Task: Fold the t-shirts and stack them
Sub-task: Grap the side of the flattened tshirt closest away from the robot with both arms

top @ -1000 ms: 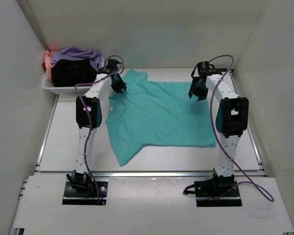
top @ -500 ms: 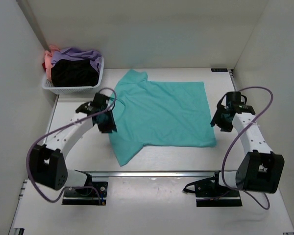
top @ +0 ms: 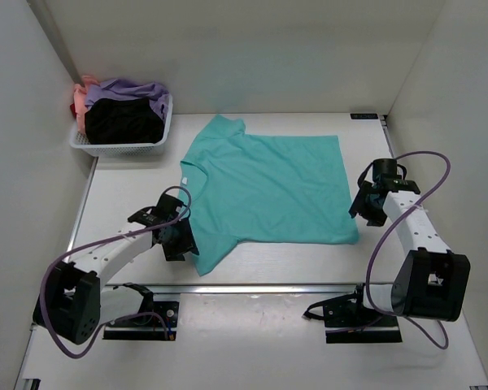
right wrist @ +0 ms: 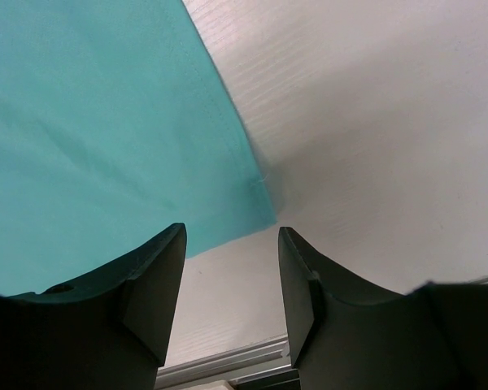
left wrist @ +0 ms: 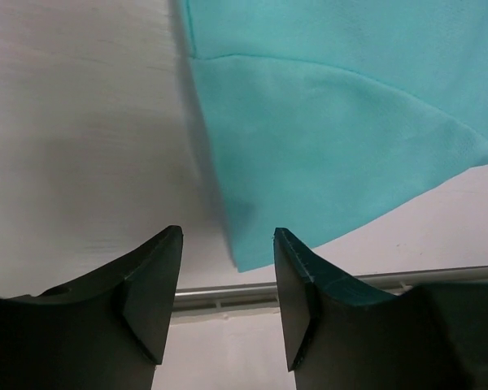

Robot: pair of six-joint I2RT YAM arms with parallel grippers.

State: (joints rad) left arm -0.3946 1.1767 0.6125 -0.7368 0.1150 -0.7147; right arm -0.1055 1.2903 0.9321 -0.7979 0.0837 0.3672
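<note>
Table [top: 114, 195]: white, walled on three sides, with both arm bases bolted at the near edge.

Teal t-shirt [top: 264, 191]: spread flat and face-up in the middle of the table, collar to the left, hem to the right, one sleeve pointing to the far wall and the other toward the near edge. No fold in it yet.

White mesh basket [top: 122, 147]: in the far left corner, well apart from the spread shirt. Holds the other t-shirts in a loose heap: black [top: 118, 120] in front, lavender [top: 130, 88] behind, pink [top: 83, 97] and a sliver of red [top: 75, 110] at the left.

Left gripper [top: 181, 240]: low over the table just beside the near sleeve. In the wrist view [left wrist: 228, 234], jaws apart with nothing held; sleeve corner [left wrist: 244, 260] visible through the gap.

Right gripper [top: 366, 205]: at the right edge of the shirt, near the hem. In the wrist view [right wrist: 231, 231], jaws apart with nothing held; near hem corner [right wrist: 264, 215] visible through the gap, bare table to its right.
</note>
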